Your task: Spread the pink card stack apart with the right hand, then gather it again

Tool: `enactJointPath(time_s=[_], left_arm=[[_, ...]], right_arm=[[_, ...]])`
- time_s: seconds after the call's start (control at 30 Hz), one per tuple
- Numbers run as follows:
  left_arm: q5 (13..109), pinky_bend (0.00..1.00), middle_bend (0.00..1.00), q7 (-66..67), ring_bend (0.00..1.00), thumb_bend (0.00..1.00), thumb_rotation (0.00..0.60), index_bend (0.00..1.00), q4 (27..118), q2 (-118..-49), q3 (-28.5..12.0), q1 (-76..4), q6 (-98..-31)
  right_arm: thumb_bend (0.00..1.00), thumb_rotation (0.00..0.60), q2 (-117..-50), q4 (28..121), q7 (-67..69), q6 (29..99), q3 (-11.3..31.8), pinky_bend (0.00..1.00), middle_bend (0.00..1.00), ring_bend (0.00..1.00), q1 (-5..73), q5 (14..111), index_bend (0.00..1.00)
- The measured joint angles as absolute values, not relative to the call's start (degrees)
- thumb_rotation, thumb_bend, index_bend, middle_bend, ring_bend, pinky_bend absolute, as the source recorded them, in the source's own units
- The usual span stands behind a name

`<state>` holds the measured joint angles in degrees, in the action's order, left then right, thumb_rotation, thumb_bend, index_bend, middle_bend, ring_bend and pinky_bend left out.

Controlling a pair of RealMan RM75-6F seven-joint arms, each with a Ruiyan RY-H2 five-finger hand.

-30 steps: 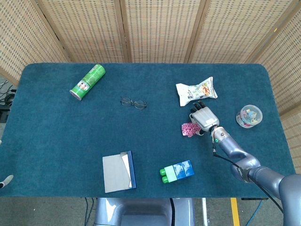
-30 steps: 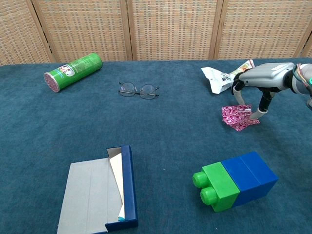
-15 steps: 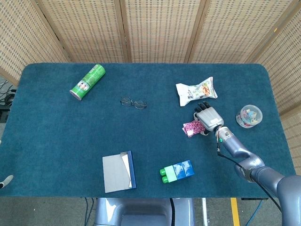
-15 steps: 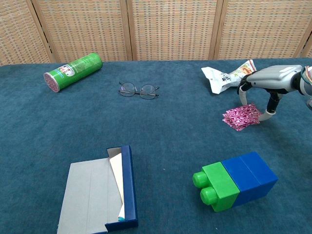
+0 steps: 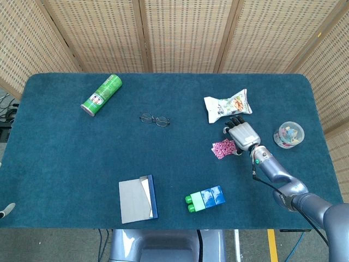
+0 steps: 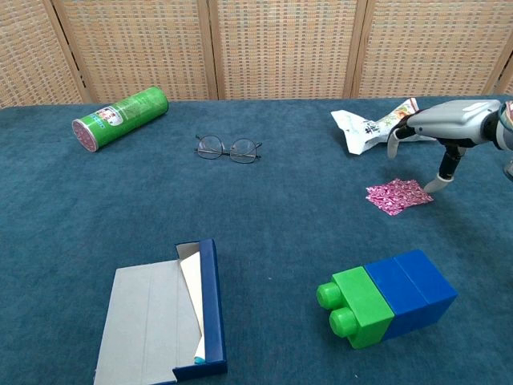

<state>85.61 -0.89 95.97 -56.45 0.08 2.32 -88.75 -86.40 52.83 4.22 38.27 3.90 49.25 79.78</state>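
1. Nearest you, in front of the pink card stack (image 6: 398, 196), sits the green-and-blue block (image 6: 388, 298); the grey-and-navy folder (image 6: 163, 319) lies well to the block's left.
2. Your pink card stack lies flat on the blue table (image 5: 65, 158), gathered in one pile.
3. Your right hand (image 6: 440, 132) hovers over the stack's far right edge, released, fingers spread, holding nothing; one fingertip (image 6: 439, 185) hangs just beside the stack's corner.
4. Beyond the stack lies the snack bag (image 5: 228, 105); the glasses (image 5: 154, 119) and green can (image 5: 101, 95) lie further left.
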Motion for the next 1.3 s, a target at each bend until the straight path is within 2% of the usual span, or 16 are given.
enactJointPath(time_s=[0.43, 0.57, 0.73, 1.03, 1.3], left_arm=[[85.35, 0.00, 0.00, -0.75, 0.00, 0.12, 0.600, 0.00, 94.92, -57.41, -0.45, 1.90, -88.59], [85.28, 0.00, 0.00, -0.56, 0.00, 0.12, 0.600, 0.00, 94.41, -58.13, -0.78, 1.63, -88.57], [85.73, 0.00, 0.00, -0.09, 0.00, 0.12, 0.600, 0.00, 94.18, -58.79, -1.00, 1.27, -88.70], [87.12, 0.00, 0.00, 1.00, 0.00, 0.12, 0.600, 0.00, 93.92, -60.10, -0.80, 0.36, -88.06], [89.69, 0.00, 0.00, 0.79, 0.00, 0.12, 0.600, 0.00, 93.65, -60.77, -0.15, -0.54, -87.79]], right_arm=[[0.26, 0.600, -78.53, 66.43, 0.37, 50.50, 7.81, 0.00, 0.14, 0.00, 42.36, 74.44, 0.26], [0.35, 0.600, -75.76, 72.01, -1.55, 56.89, 8.31, 0.00, 0.15, 0.00, 38.00, 72.80, 0.26], [0.40, 0.600, -72.51, 78.69, -4.94, 64.69, 8.51, 0.00, 0.16, 0.00, 32.09, 70.77, 0.27], [0.39, 0.600, -68.08, 87.19, -7.69, 75.83, 6.60, 0.00, 0.16, 0.00, 22.16, 69.77, 0.29], [0.38, 0.600, -65.50, 91.57, -7.57, 84.98, 3.09, 0.00, 0.16, 0.00, 13.67, 73.77, 0.29]])
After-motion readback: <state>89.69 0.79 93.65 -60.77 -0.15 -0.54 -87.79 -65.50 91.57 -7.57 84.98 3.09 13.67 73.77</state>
